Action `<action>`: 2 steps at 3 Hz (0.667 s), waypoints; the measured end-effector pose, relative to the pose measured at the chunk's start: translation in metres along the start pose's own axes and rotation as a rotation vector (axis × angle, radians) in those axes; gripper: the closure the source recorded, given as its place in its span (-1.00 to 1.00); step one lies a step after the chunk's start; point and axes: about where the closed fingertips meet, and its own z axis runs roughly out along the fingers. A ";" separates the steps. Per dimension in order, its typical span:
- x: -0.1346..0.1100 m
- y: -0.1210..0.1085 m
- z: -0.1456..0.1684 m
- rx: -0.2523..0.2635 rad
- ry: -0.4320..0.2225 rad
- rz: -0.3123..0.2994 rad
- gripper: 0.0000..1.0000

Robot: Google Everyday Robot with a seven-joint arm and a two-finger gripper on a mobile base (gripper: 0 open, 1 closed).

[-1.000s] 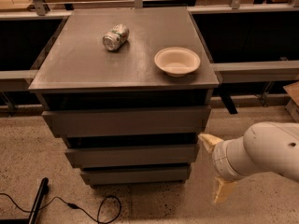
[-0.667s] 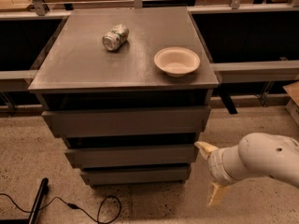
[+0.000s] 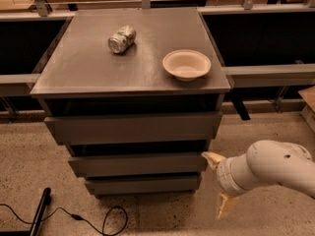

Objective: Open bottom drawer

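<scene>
The claw (image 3: 213, 186) hangs low at the right front corner of the cabinet. Its two pale yellowish fingers (image 3: 213, 159) are spread wide apart and there is nothing between them. The upper finger points at the right end of the middle drawer (image 3: 138, 164); whether it touches cannot be told. The lower finger angles down toward the floor (image 3: 162, 215). The bottom drawer (image 3: 142, 184) is just left of the claw, the lowest of three flat, dark grey fronts without handles. It sits pushed in under the middle one, which lies under the top drawer (image 3: 133, 128).

The arm (image 3: 275, 168) is a smooth, rounded, off-white shell. It comes in from the right edge, running roughly level and low above the floor, and narrows to a ribbed wrist behind the fingers.

The counter (image 3: 83, 68) on top of the cabinet is a matt grey slab. On it a dented silver can (image 3: 121, 38) lies on its side toward the back, and a shallow, round, cream bowl (image 3: 186, 64) stands near the right front edge. The floor is speckled beige stone. A thin black cable (image 3: 91, 219) loops across it beside a black bar (image 3: 39, 216).
</scene>
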 end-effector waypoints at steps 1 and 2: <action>-0.012 -0.015 0.035 -0.032 -0.037 -0.087 -1.00; -0.022 -0.004 0.108 -0.107 -0.140 -0.154 -1.00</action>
